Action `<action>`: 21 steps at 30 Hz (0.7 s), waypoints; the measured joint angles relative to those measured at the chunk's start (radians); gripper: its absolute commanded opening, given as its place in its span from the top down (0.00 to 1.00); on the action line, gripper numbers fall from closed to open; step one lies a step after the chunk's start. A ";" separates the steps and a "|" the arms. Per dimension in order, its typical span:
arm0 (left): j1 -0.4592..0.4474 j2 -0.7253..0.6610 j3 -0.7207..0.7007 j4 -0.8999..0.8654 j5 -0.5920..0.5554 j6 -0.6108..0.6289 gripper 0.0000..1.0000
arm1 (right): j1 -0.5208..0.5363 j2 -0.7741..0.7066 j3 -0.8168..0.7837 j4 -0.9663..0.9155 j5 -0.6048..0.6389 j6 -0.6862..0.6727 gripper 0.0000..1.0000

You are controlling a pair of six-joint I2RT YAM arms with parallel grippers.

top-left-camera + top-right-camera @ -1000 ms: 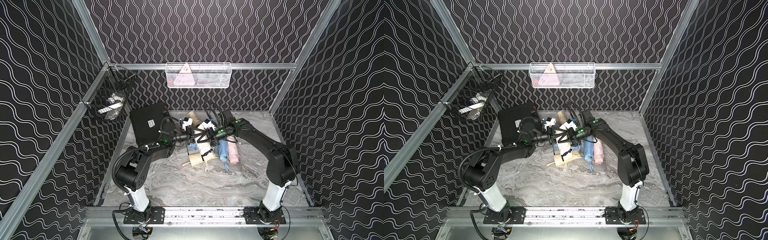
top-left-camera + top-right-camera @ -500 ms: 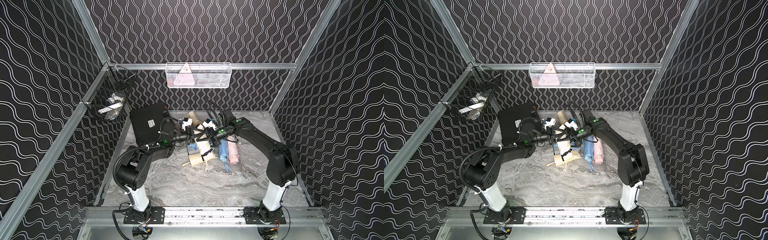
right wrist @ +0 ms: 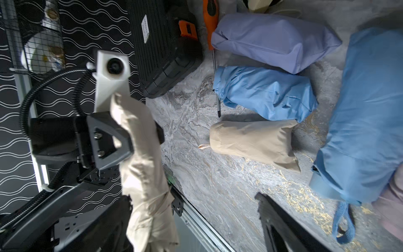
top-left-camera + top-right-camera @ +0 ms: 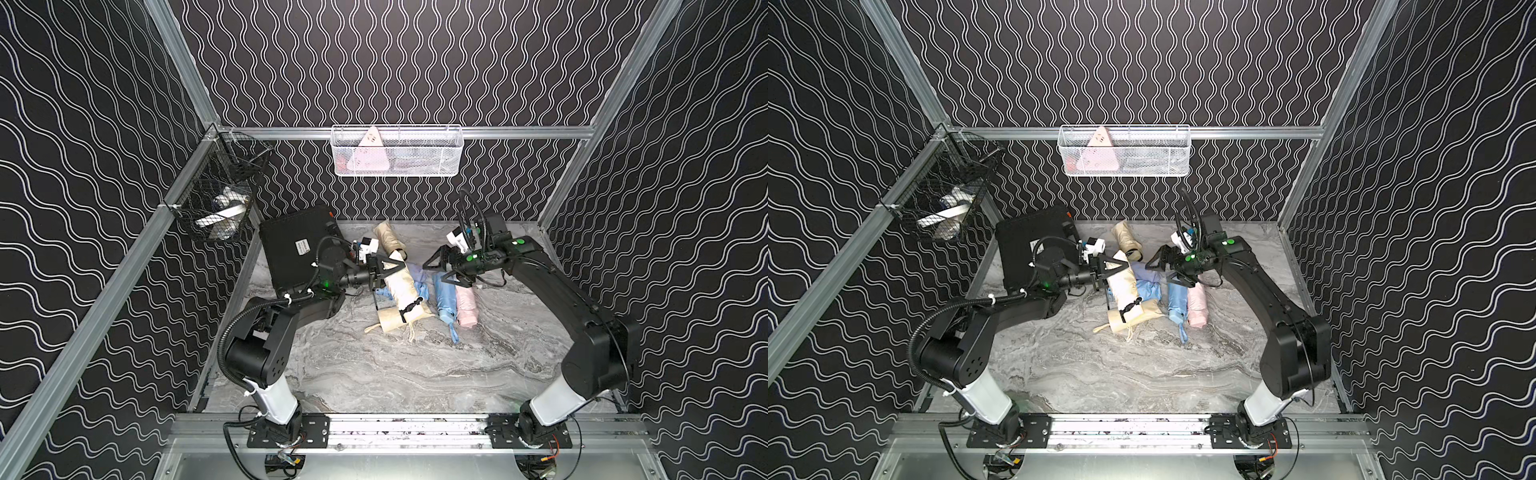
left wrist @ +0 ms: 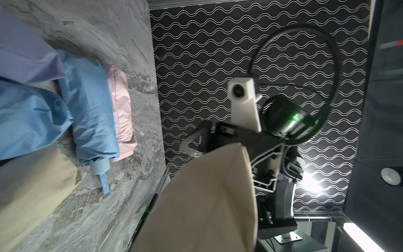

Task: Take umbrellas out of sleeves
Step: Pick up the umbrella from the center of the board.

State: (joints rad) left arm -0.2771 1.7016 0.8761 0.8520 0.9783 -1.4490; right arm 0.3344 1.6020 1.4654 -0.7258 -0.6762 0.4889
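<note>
**Figure. Cream umbrella held clear of its sleeve; opposite arm free.**

The left end effector (image 4: 390, 274) is clenched near the upper end of the cream umbrella (image 3: 141, 165). It carries the umbrella above the tabletop (image 4: 415, 374), with the strapped end hanging lower. A grip of this kind pins the bunched canopy so it cannot slide, and the lift keeps the umbrella apart from its cover.

The cream sleeve (image 3: 253, 141) lies on the tabletop beneath the held umbrella, drawstring mouth showing. It looks slack, so this pair is judged separated.

The right end effector (image 4: 437, 269) is released. Its jaws are spread wide with nothing between them, and it hovers over the row of pastel items, probably placed to reach the next one.

The light blue umbrella (image 3: 359, 109) lies bare on the tabletop, with its stubby handle and wrist loop exposed. The crumpled light blue sleeve (image 3: 261, 93) is just beside it.

The lilac sleeve (image 3: 272, 41) looks plump and smooth, so it is judged not yet emptied; the pink umbrella is already bare.

The black hard case (image 4: 291, 245) and the orange-handled screwdriver (image 3: 210, 13) sit at the left rear and take no part in the task.
</note>
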 measured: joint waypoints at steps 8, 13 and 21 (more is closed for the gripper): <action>0.001 -0.068 0.023 -0.407 -0.094 0.191 0.82 | -0.002 -0.089 -0.039 0.001 0.035 0.054 0.08; 0.002 -0.127 0.066 -0.620 -0.169 0.302 0.83 | -0.002 -0.104 -0.039 0.002 0.031 0.072 0.09; 0.002 -0.144 -0.047 -0.481 -0.267 0.161 0.82 | -0.002 -0.164 -0.059 0.006 -0.012 0.102 0.09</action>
State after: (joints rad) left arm -0.2752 1.5578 0.8291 0.3714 0.7113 -1.2881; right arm 0.3325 1.4384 1.4063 -0.7197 -0.6884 0.5907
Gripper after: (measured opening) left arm 0.359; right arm 0.908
